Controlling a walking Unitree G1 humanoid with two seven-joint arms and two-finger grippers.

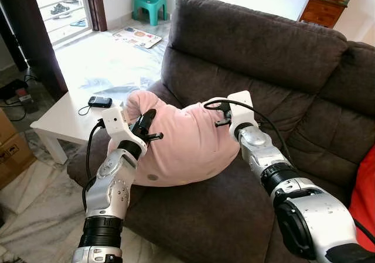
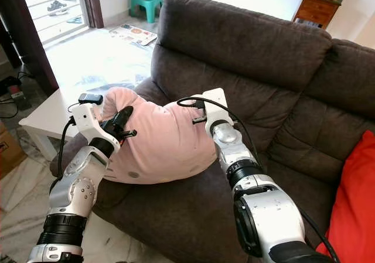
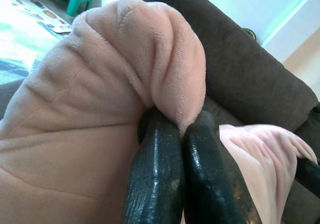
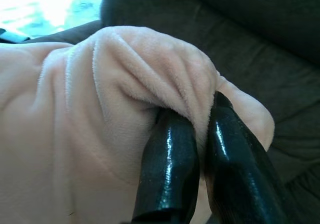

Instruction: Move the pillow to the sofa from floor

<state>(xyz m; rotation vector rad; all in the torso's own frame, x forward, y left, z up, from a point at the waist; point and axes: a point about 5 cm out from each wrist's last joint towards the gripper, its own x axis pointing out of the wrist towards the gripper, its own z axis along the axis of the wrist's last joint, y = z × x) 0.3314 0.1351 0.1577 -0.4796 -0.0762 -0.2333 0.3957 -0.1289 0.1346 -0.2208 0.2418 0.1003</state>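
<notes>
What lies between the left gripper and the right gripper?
The pink pillow spans that stretch in the air over the sofa, pinched by the left gripper and right gripper, in both eye views.

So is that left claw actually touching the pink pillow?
Touching. The left wrist view shows the left gripper with its jaws shut on a pinched fold of the pink pillow.
</notes>
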